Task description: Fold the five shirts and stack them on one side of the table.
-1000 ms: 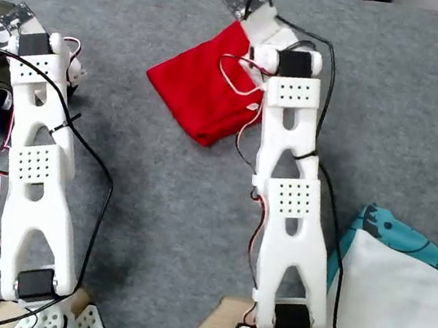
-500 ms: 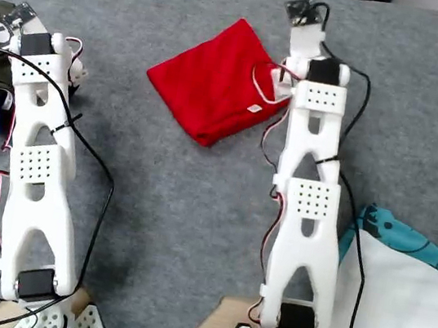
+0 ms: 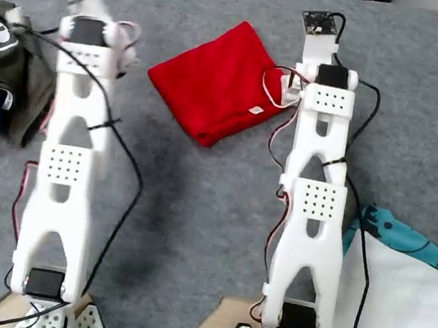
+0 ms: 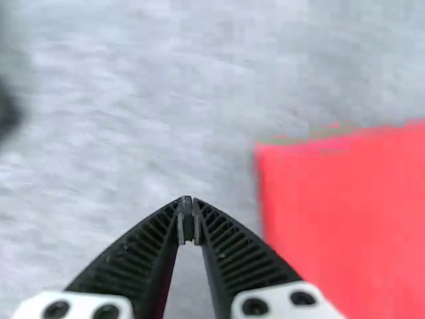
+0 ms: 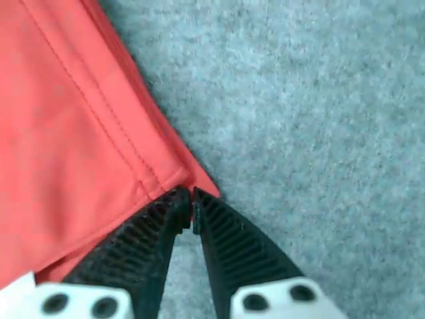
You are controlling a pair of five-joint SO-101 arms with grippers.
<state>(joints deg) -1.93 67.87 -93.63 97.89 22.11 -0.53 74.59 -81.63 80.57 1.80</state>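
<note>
In the high view, a folded red shirt is seen lying flat on the grey table, at the far middle part, between the two arms. The left arm is stretched out forward, and its wrist is found near the far edge, between the red shirt and a heap of dark shirts. This heap is placed at the left edge of the table, with a blue piece at its near side. The right arm is also stretched out forward, just beside the right corner of the red shirt. At the near right corner of the table, a white shirt is laid over a teal shirt.

In the left wrist view, the left gripper is shown with its fingers pressed together above the bare table. The red shirt is seen close beside it, not touched.

In the right wrist view, the right gripper is shown with its fingers pressed together, right at a corner of the red shirt. Whether any cloth is caught between them cannot be told.
</note>
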